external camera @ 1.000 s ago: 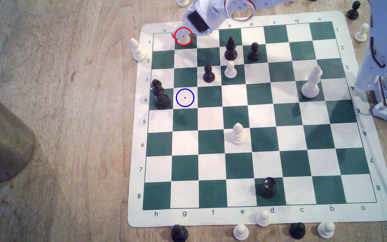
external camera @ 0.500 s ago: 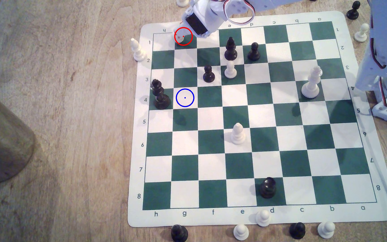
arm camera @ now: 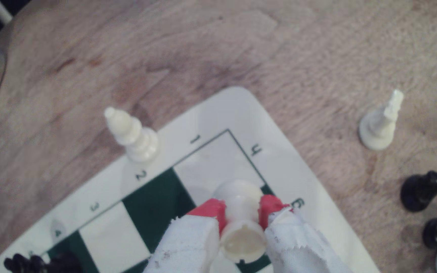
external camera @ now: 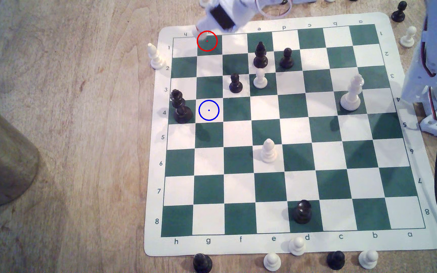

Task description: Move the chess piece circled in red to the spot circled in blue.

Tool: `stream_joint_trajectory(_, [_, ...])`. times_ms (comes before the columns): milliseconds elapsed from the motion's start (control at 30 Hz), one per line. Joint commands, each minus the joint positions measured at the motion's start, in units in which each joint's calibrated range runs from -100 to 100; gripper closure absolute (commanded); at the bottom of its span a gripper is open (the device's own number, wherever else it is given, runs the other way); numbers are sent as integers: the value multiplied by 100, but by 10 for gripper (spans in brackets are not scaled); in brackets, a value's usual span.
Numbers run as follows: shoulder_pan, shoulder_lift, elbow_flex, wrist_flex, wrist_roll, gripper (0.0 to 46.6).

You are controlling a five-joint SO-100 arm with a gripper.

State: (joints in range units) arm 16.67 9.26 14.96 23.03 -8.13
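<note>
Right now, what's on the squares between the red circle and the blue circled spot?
Nothing. In the exterior view the two squares between the red ring and the blue-ringed spot are bare; the black pawn stands one file to the exterior view's right.

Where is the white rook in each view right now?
Exterior view: white rook, blurred, just up-left of the red ring.
Wrist view: low in the picture, clamped in the gripper.
Shared landmark: white bishop beside the "2" label.
</note>
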Motion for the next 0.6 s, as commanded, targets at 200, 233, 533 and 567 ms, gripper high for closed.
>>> stream_joint_trajectory(200, [-881, -1622, -1169, 2079, 68, 452])
stream_joint_trajectory(233, [-951, -1546, -1342, 2259, 78, 452])
stream_joint_trajectory(533, [-1506, -383, -2919, 3512, 166, 462])
stream_joint_trajectory(567, [-1538, -281, -3064, 3635, 181, 462])
